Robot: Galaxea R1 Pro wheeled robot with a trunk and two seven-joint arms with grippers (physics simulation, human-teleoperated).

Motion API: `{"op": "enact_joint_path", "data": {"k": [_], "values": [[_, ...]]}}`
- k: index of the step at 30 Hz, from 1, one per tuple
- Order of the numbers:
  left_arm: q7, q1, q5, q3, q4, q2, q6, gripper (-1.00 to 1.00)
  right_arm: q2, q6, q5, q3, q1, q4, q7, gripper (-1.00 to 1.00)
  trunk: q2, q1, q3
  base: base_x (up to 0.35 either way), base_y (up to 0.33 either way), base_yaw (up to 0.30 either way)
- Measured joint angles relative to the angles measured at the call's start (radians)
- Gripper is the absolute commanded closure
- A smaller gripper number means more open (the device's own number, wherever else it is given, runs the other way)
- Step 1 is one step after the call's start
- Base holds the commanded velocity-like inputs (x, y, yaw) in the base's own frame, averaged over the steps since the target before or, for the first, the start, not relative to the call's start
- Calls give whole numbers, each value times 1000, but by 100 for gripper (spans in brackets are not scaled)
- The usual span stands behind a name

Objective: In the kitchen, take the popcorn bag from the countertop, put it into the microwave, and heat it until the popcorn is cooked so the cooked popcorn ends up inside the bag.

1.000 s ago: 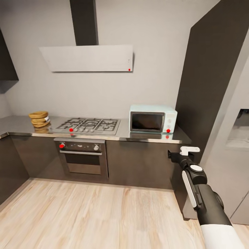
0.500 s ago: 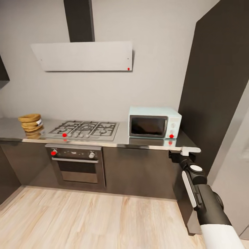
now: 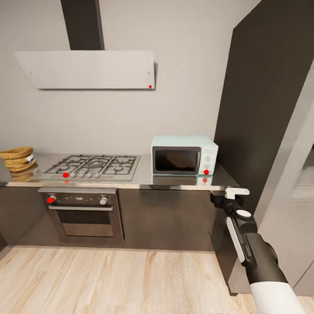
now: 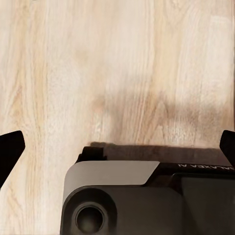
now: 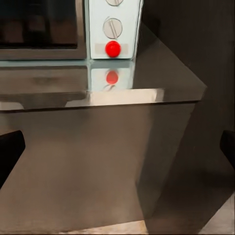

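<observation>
Popcorn bag (image 3: 17, 158) sitting at far left end of countertop (image 3: 144, 172), beyond the hob (image 3: 92, 166); squat and roughly round, so no long axis worth aligning to. Microwave (image 3: 184, 154) at opposite end, door closed, red dot on its right panel. Bag and microwave well apart, hob between them.

Right gripper (image 3: 227, 192) raised in front of counter edge, just below and right of microwave; right wrist view looking at microwave (image 5: 73, 29) knobs and countertop (image 5: 147, 73) corner. Dark fingertip (image 5: 10, 154) at each side margin there: jaws apart, nothing held.

Left wrist view pointing down at wood floor (image 4: 122, 73); fingertip (image 4: 9, 149) at each edge, jaws likewise apart and empty.

Judgement: bag lies far to the left of both grippers, out of reach; left arm nearer by side. Right gripper better placed for microwave door.
</observation>
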State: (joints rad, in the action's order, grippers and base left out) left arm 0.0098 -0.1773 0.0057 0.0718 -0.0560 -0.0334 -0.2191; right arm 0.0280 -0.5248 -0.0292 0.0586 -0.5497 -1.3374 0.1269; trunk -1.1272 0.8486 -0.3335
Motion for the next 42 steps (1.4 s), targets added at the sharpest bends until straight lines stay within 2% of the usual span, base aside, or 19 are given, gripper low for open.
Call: {"op": "enact_joint_path", "data": {"k": [7, 12, 16, 22, 29, 31, 33, 35, 42], "values": [[0, 0, 0, 0, 0, 0, 0, -100, 0, 0, 0, -2, 0, 20, 0, -100, 0, 0, 0, 9, 0, -63], [0, 0, 0, 0, 0, 0, 0, -100, -4, 1, 0, -5, 0, 21, -1, -100, 0, -1, 0, 240, 0, -2], [1, 0, 1, 3, 0, 0, 0, -100, -4, 1, 1, -26, 1, 21, -2, -100, 0, 0, 0, 73, 0, 0], [-1, 0, 0, 46, 0, 1, 0, -100, -5, 2, 0, -69, 1, 21, -1, -100, 0, 0, 0, 9, 0, 0], [0, 0, 0, 62, 0, 2, 0, -100, -5, 2, 0, -79, 1, 21, -2, -100, 0, -1, 0, 150, 0, 0], [-1, 1, 0, 63, 0, 9, 0, -100, -5, 2, 0, -79, 1, 21, -2, -100, 0, 0, 0, 198, 0, 0], [0, 12, 1, 67, 0, 35, 0, -100, -4, 2, 0, -77, 1, 21, -1, -100, 0, 0, 0, 48, 0, 0], [-1, 21, 0, 87, 0, 47, 0, -100, -4, 2, 0, -75, 1, 20, -1, -100, 0, 0, 0, 9, 0, 0], [-1, 24, -1, 94, -1, 49, 0, -100, -4, 2, 0, -77, 1, 16, -2, -100, 0, 0, 0, 10, 0, 0]]}}
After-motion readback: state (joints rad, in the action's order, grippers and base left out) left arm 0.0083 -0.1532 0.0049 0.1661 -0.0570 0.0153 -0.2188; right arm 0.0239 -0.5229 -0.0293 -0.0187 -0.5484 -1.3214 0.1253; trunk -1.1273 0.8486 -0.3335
